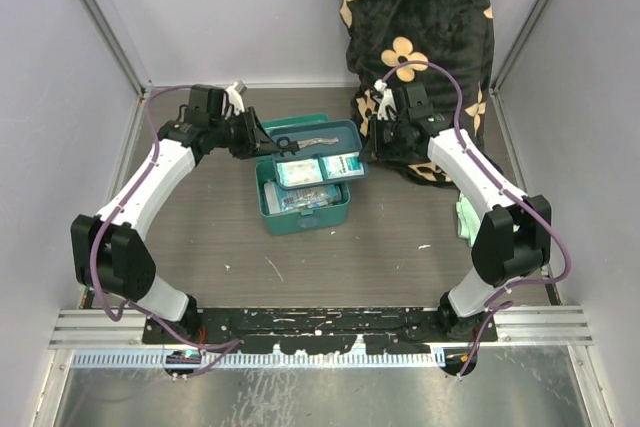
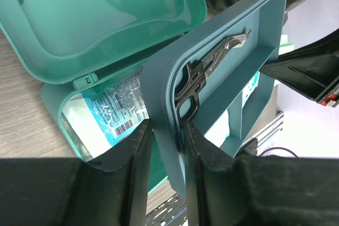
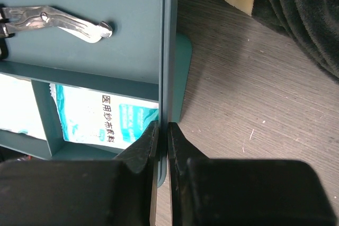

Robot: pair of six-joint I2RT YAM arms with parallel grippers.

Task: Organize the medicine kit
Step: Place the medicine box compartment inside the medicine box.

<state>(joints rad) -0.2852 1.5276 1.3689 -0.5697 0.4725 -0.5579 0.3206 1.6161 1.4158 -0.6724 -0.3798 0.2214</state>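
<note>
Nearest, the two arms rise from the front edge of the worktop (image 1: 220, 237) and bend inward toward the middle. A pale green cloth (image 1: 466, 217) lies at the right, just beside the right arm's elbow.

The medicine kit (image 1: 305, 212) sits mid-worktop between the arms. Its lid (image 2: 106, 19) is swung open and printed packets (image 2: 114, 107) lie inside. Over the rear part of the open box is a darker blue-teal divided tray (image 1: 348, 133), held at both short ends.

The left end effector (image 1: 252, 142) is closed narrow on the tray's left rim, one finger (image 2: 140, 146) outside the wall and the other within (its wrist view shows the rim squeezed between them). The right end effector (image 1: 375, 142) likewise pinches the tray's right rim, its fingers (image 3: 145, 144) nearly together with only the thin wall between.

Scissors (image 1: 300, 140) lie in the tray's long far compartment, and white-and-teal packets (image 1: 320, 169) fill the nearer compartments. Whether the tray touches the box I cannot tell.

Beyond, a black blanket with cream flowers (image 1: 420, 7) is heaped against the back wall.
</note>
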